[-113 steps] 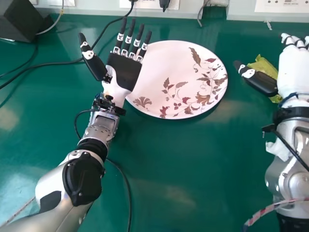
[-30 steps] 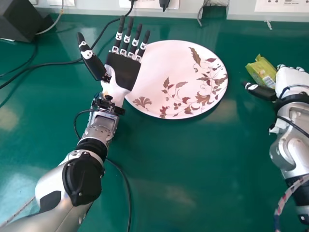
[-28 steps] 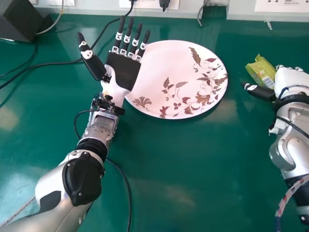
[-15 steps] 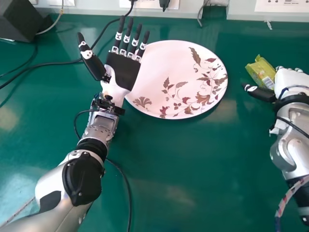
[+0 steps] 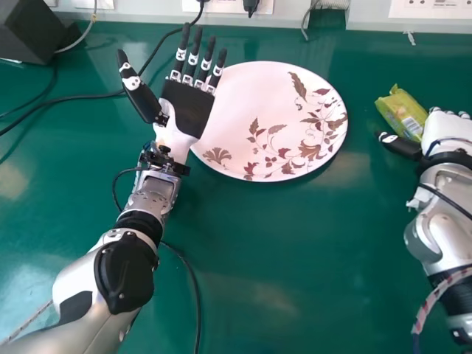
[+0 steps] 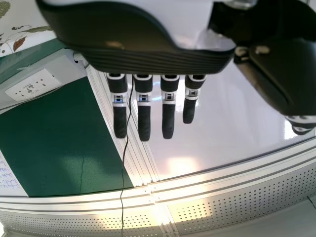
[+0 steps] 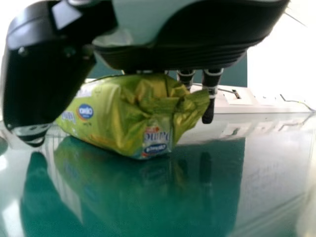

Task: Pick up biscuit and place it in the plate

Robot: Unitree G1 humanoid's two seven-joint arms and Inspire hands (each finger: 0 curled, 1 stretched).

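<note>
My left hand (image 5: 189,107), palm up and fingers straight, is over the left rim of the flowered white plate (image 5: 276,118). In the left wrist view the left hand (image 6: 143,54) has its fingers extended. At the right, my right hand (image 5: 448,131) lies low beside the green-yellow biscuit packet (image 5: 402,110), its thumb on the packet's near side. In the right wrist view the right hand (image 7: 173,57) is open, with the biscuit packet (image 7: 126,116) lying on the table between the thumb and the straight fingers.
The green table (image 5: 295,251) carries a dark box (image 5: 29,29) at the far left and black cables (image 5: 66,99) on the left. Wall sockets (image 5: 431,9) line the back edge.
Over the last seconds the right hand has drawn back toward the robot and lowered beside the packet, uncovering more of it. Lately it has shifted slightly. The left hand has hardly moved.
</note>
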